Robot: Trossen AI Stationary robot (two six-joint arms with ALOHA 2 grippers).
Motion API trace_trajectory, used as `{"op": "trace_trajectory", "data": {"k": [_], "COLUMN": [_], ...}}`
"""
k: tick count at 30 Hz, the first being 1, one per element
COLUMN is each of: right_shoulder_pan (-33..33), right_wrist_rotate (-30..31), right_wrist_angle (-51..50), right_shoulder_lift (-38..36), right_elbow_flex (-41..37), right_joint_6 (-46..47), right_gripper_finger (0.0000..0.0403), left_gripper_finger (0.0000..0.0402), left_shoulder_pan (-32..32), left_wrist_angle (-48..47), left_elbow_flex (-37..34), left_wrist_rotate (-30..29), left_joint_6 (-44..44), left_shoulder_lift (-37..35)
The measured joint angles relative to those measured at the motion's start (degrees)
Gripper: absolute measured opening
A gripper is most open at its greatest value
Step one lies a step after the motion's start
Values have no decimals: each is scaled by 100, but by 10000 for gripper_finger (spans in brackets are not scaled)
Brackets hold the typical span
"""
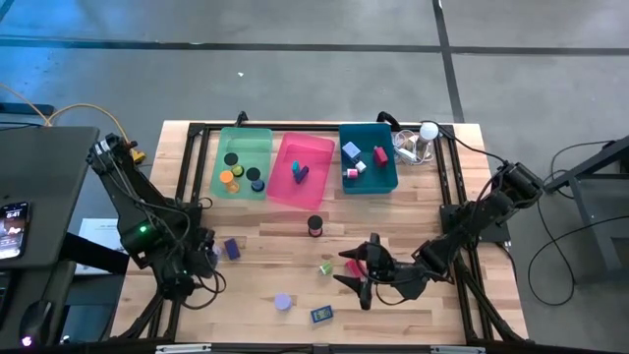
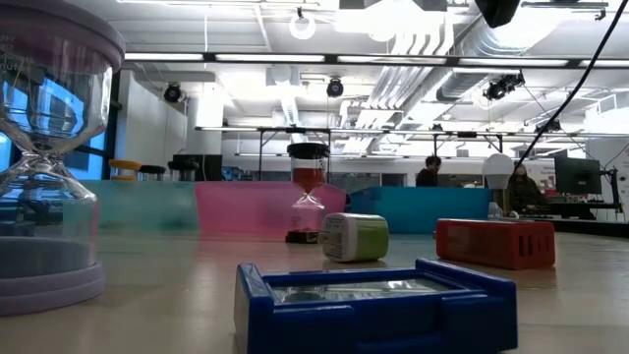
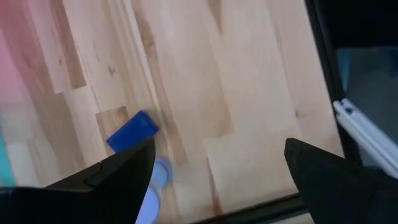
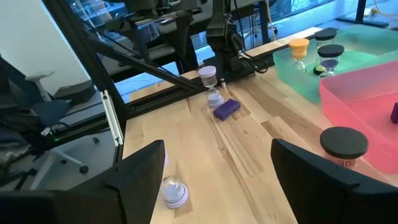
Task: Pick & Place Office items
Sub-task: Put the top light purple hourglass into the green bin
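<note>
Several office items remain loose on the desk (image 1: 413, 211) — a black-topped hourglass (image 1: 314, 225) near the middle, a green block (image 1: 325, 266), red block (image 1: 355, 266), lavender hourglass (image 1: 283, 302) and blue block (image 1: 321, 314) toward the front edge. Right end effector (image 1: 360, 275) hovers over the red block, fingers spread, empty: idle. Next move belongs to the left arm. Left end effector (image 3: 217, 177) is open and empty beside the purple block (image 1: 232, 249), near the left edge.
</note>
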Motion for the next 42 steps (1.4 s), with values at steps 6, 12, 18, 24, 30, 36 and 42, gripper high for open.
{"op": "trace_trajectory", "data": {"k": [6, 12, 18, 24, 30, 36, 42], "right_shoulder_pan": [-25, -48, -48, -48, -42, -44, -42], "right_wrist_rotate": [-2, 0, -2, -2, -4, -4, -4], "right_wrist_angle": [-2, 20, 16, 13, 7, 3, -35], "right_shoulder_lift": [0, 0, 0, 0, 0, 0, 0], "right_elbow_flex": [0, 2, 1, 0, 1, 0, 0], "right_joint_6": [83, 166, 168, 170, 170, 170, 170], "right_gripper_finger": [284, 284, 284, 284, 284, 284, 284], "left_gripper_finger": [349, 349, 349, 349, 349, 349, 349], "left_shoulder_pan": [11, 9, 117, 97, 161, 487, 725], "left_wrist_angle": [67, 118, 116, 48, 11, -386, -858], "left_elbow_flex": [0, 0, 0, 0, 0, 0, 0], "left_wrist_rotate": [-510, -511, -506, -338, -350, 389, 740], "left_joint_6": [547, 1106, 992, 1105, 182, -1201, -808], "left_shoulder_lift": [-2, -2, 27, 158, 384, 705, 859]}}
